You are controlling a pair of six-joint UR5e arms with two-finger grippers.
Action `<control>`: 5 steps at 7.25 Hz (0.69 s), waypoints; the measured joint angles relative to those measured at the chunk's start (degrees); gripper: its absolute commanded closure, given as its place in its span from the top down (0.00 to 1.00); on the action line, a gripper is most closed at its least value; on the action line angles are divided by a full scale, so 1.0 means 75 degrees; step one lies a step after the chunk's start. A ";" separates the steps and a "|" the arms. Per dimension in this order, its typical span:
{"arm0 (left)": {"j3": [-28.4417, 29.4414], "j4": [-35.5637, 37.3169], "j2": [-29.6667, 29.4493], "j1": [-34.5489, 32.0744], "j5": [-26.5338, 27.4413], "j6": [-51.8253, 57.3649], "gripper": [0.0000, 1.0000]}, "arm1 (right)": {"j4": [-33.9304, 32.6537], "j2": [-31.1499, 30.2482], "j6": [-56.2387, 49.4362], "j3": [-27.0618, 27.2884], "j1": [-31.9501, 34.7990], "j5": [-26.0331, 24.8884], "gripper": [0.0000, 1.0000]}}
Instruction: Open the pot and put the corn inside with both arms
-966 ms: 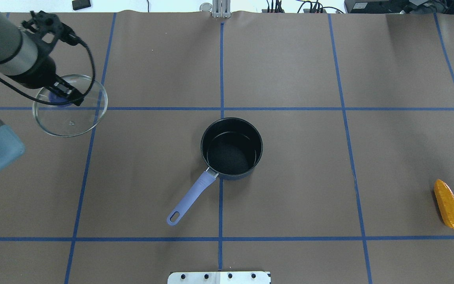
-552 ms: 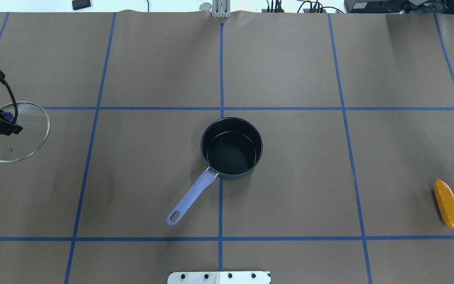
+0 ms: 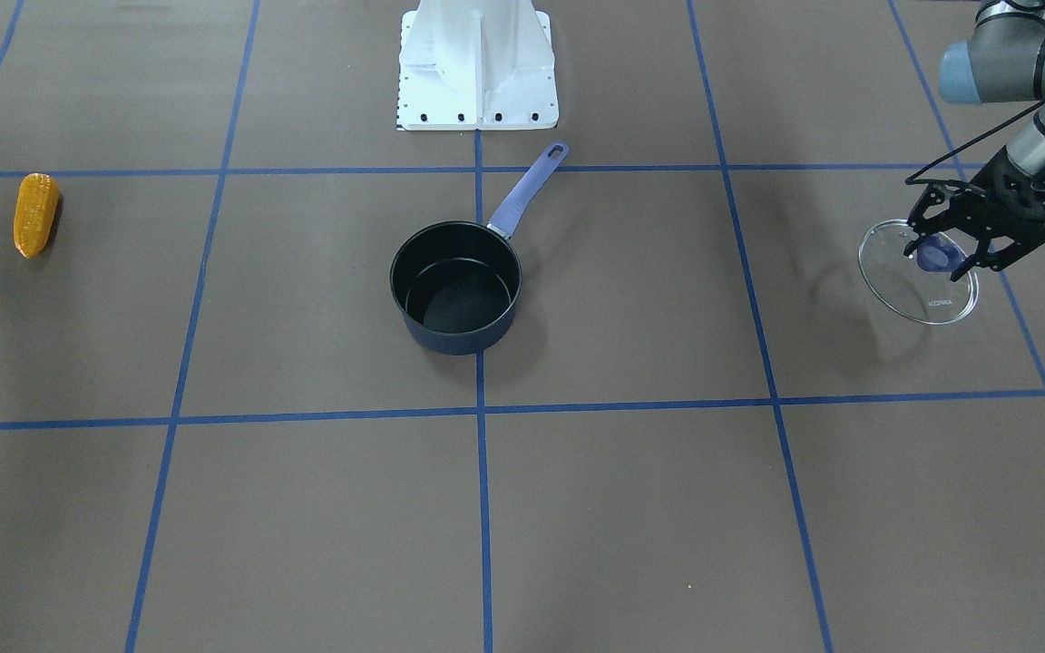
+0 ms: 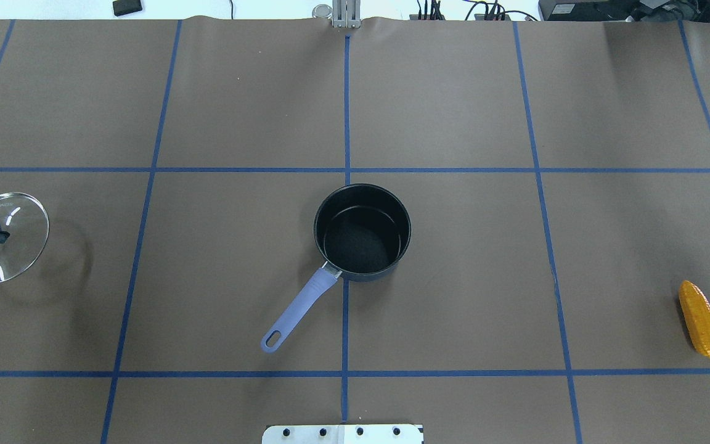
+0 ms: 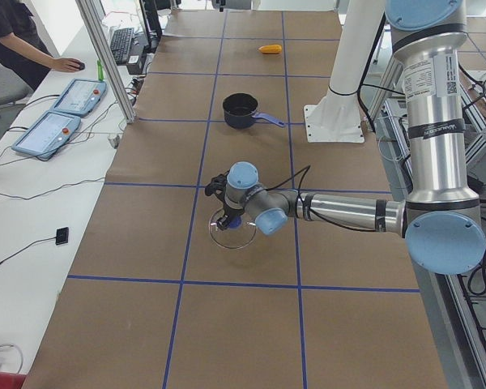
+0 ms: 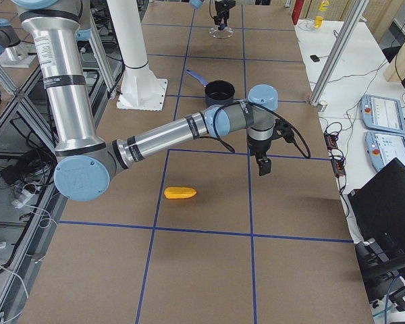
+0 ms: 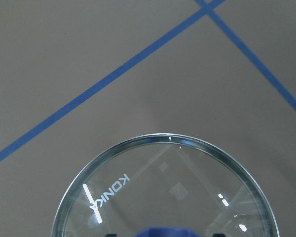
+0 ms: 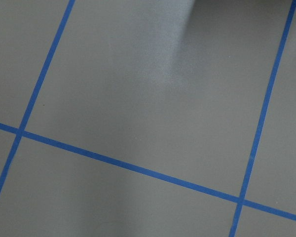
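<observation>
Saucepan (image 4: 361, 233): dark, uncovered, empty; centre of table (image 4: 453, 92), lilac handle (image 4: 298, 308) toward white pedestal (image 3: 477, 63).
Glass lid (image 4: 13, 246): tilted, above the table at robot's far left, clamped by its blue knob (image 3: 937, 252) in left gripper (image 3: 942, 261).
Corn cob (image 4: 701, 319): lying flat at far right, well apart from saucepan.
Right gripper (image 6: 264, 164): over bare paper, apart from corn cob; cannot tell whether spread or closed.

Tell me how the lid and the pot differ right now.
The lid is clear glass; the pot is dark. The lid hangs tilted in the left gripper; the pot stands on the table. The lid has a knob, the pot a long handle. Both are round with purple-blue grips.
</observation>
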 measured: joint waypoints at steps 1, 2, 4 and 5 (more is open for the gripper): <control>0.0281 -0.0368 0.0006 0.0114 0.0098 -0.0058 0.67 | 0.0002 0.0001 -0.0005 -0.0004 -0.0002 -0.0005 1.00; 0.0411 -0.0497 0.0006 0.0288 0.0331 -0.0075 0.97 | 0.0002 0.0003 -0.0008 -0.0009 -0.0002 -0.0008 1.00; 0.0508 -0.0557 0.0003 0.0481 0.0678 -0.0064 0.98 | -0.0003 0.0000 -0.0002 -0.0017 -0.0002 -0.0009 1.00; 0.0510 -0.0548 -0.0015 0.0501 0.0713 -0.0068 0.99 | -0.0001 0.0001 0.0000 -0.0017 -0.0003 -0.0009 1.00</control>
